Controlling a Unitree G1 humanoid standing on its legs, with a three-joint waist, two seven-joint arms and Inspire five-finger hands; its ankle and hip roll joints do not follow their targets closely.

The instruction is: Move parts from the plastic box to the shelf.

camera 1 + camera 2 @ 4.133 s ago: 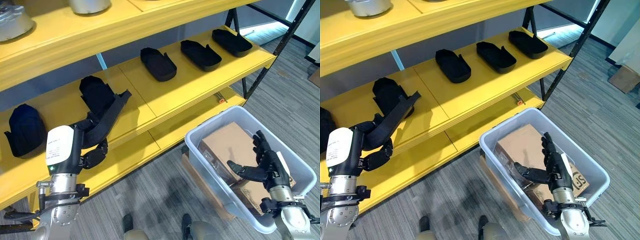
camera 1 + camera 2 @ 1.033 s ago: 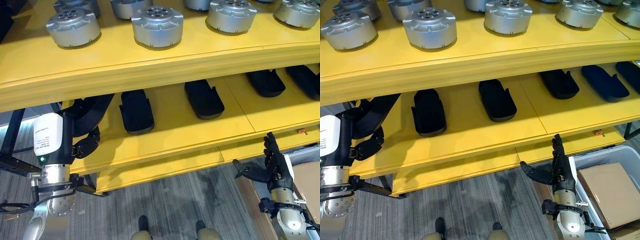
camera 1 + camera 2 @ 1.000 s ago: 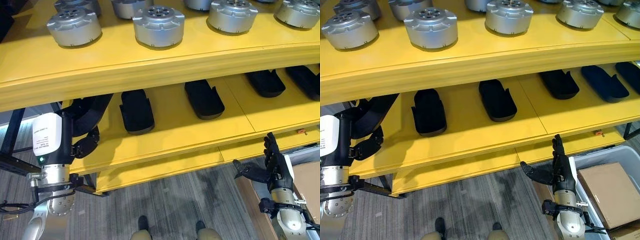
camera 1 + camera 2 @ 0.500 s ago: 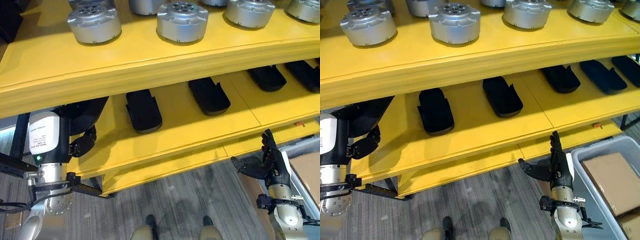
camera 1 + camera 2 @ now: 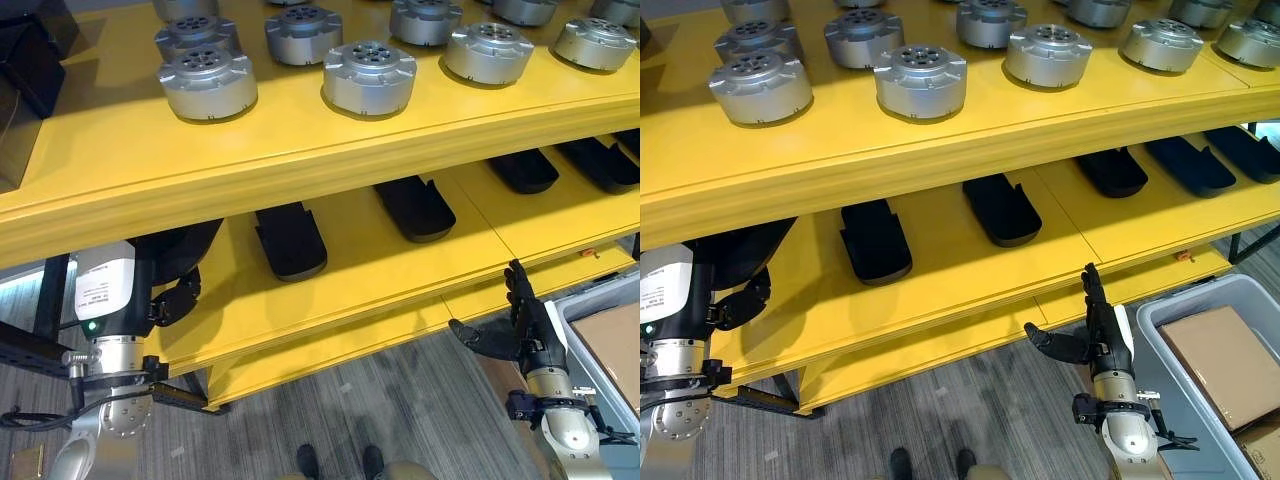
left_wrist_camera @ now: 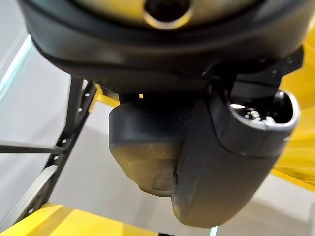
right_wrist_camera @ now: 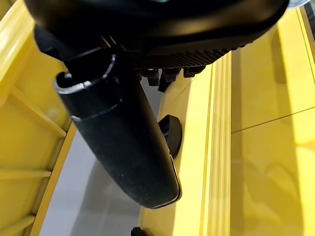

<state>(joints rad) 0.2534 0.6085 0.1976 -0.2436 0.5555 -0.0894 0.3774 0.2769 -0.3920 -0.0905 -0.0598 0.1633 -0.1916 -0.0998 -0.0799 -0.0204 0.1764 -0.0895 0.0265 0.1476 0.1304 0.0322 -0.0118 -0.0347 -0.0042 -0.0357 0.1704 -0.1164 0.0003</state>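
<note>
My left hand [image 5: 172,300] is at the lower left, its fingers curled round a bulky black part [image 5: 186,244] that reaches under the top tier onto the far left of the yellow shelf's [image 5: 300,170] middle tier. Further black parts [image 5: 290,240] lie in a row along that tier. My right hand [image 5: 1095,335] hangs open and empty in front of the lowest tier's edge, thumb [image 7: 123,142] standing out. The grey plastic box [image 5: 1180,310] stands on the floor just right of that hand, with a cardboard box [image 5: 1215,365] inside.
Several round silver parts [image 5: 370,77] stand on the top tier. A black shelf post [image 5: 45,300] rises at the far left behind my left arm. Grey carpet floor [image 5: 400,400] lies open between my two arms.
The camera has swung from the box to the shelf's left part. My right hand has left the box and now hangs before the lowest tier. The left hand keeps hold of the black part.
</note>
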